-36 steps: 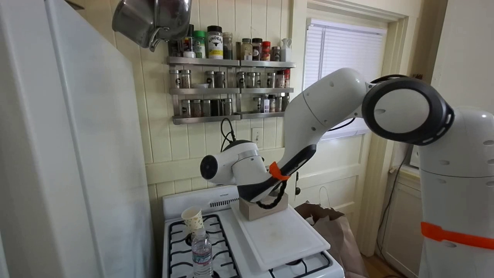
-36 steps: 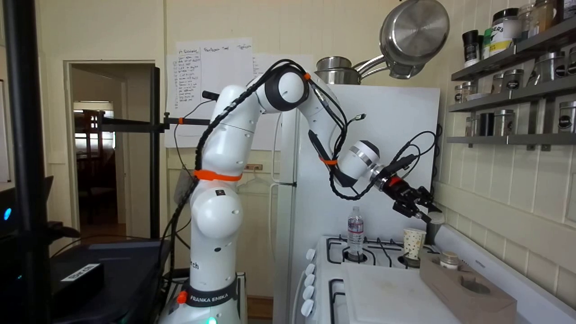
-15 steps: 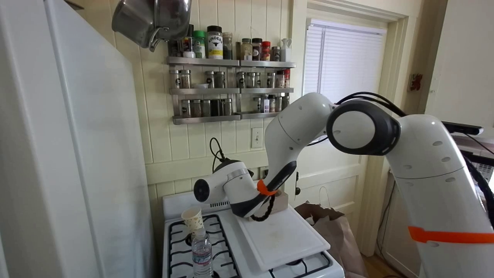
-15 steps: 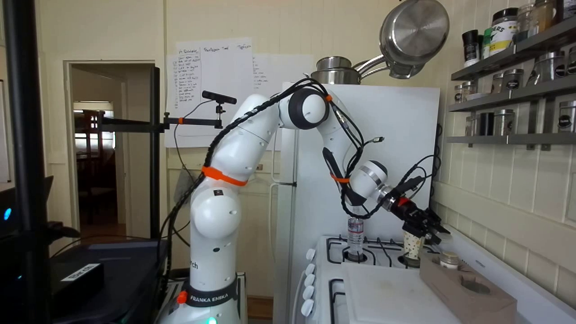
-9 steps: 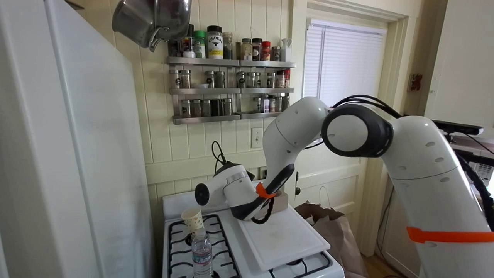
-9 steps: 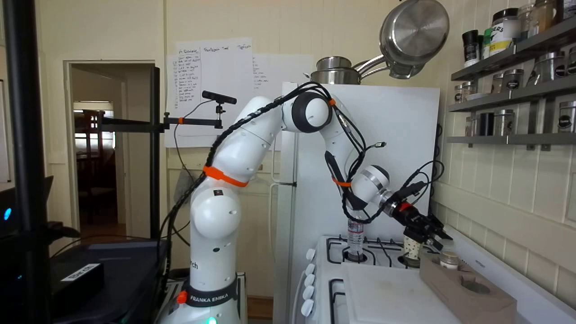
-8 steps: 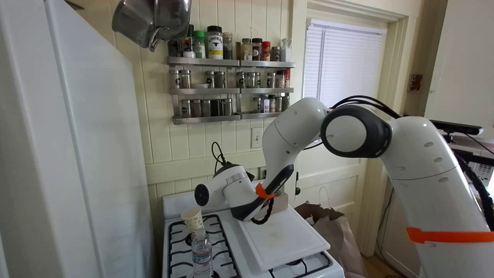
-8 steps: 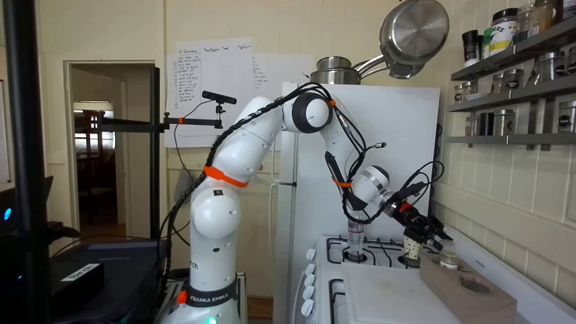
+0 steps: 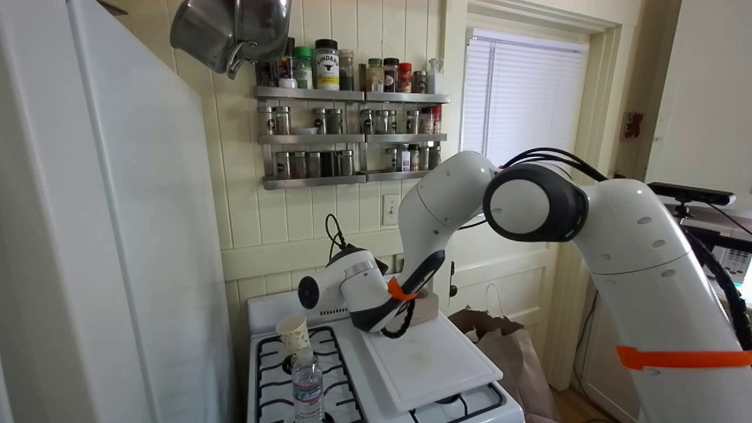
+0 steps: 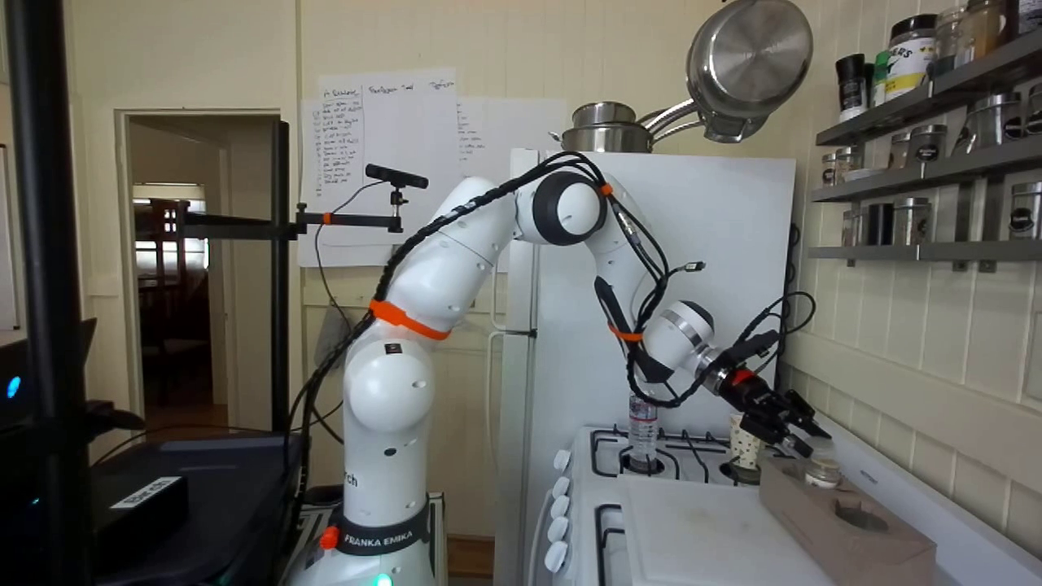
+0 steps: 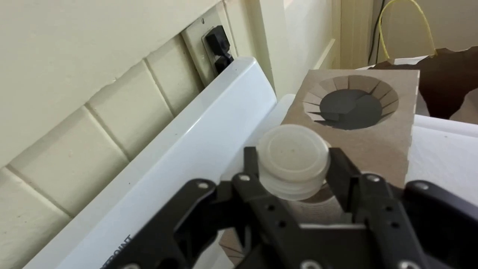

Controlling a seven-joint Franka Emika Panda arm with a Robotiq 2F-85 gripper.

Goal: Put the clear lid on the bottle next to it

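My gripper [image 10: 816,440] is shut on the clear lid [image 10: 823,448], a translucent whitish cap. In the wrist view the lid [image 11: 293,157] sits between both fingers, its flat top facing the camera. The small clear bottle [image 10: 823,475] stands in a hole of the cardboard holder [image 10: 830,529], directly below the lid, and looks slightly tilted towards the wall. The lid is at the bottle's top; I cannot tell whether it is seated. In the wrist view the lid hides most of the bottle. An exterior view with the arm in front hides lid, bottle and gripper.
The holder has another hole [image 11: 351,108]. A labelled water bottle [image 9: 308,390] and a paper cup [image 9: 292,333] stand on the burners. A white cutting board [image 9: 426,358] lies beside the holder. The stove's back panel [image 11: 179,160] and the wall are close to the gripper.
My gripper has lowered with the lid and moved towards the wall, down to the bottle's top. The bottle has shifted slightly towards the wall. The water bottle and cup have not moved.
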